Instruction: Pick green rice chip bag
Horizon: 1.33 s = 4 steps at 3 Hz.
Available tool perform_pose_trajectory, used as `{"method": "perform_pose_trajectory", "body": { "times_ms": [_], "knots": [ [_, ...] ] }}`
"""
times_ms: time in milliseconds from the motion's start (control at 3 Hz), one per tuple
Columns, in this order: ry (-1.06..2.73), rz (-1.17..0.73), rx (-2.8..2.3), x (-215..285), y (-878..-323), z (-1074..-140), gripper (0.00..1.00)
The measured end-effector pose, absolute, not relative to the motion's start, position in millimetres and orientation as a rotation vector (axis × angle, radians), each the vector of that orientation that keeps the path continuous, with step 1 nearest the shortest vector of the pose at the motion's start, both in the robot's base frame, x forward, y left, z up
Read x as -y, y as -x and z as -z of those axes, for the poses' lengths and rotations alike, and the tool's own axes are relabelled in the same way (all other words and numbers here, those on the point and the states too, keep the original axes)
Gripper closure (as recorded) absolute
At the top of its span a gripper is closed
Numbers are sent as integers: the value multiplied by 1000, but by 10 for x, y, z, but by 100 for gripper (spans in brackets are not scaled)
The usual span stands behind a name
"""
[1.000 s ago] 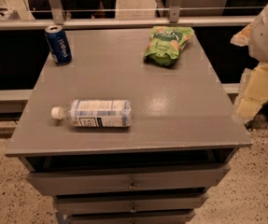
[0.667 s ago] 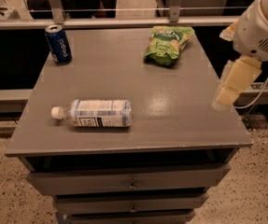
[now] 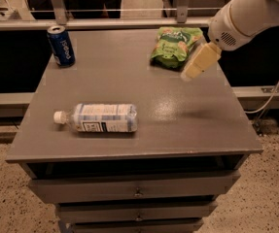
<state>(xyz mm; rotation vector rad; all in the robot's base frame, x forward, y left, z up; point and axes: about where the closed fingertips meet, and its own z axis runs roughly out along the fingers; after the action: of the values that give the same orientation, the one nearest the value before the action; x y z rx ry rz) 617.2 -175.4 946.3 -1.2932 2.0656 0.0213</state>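
Note:
The green rice chip bag (image 3: 174,46) lies flat at the far right of the grey cabinet top (image 3: 153,106), bright green with pale chip pictures. My gripper (image 3: 193,67) hangs from the white arm that comes in from the upper right. Its cream fingers point down and to the left, well above the table, right beside the bag's right edge and slightly overlapping it. It holds nothing that I can see.
A clear plastic bottle (image 3: 100,118) with a white cap lies on its side at the front left. A blue soda can (image 3: 61,45) stands at the far left corner. A railing runs behind the cabinet. Drawers sit below the front edge.
The arm has swung in from the right edge of the table toward the far side, bringing the gripper up to the bag. Bag, bottle and can have not moved.

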Motion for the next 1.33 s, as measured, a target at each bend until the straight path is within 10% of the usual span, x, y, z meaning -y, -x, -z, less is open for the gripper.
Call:
{"method": "perform_pose_trajectory", "body": {
  "times_ms": [1333],
  "knots": [
    [864, -172, -2109, 1486, -7617, -8812, 0]
  ]
}}
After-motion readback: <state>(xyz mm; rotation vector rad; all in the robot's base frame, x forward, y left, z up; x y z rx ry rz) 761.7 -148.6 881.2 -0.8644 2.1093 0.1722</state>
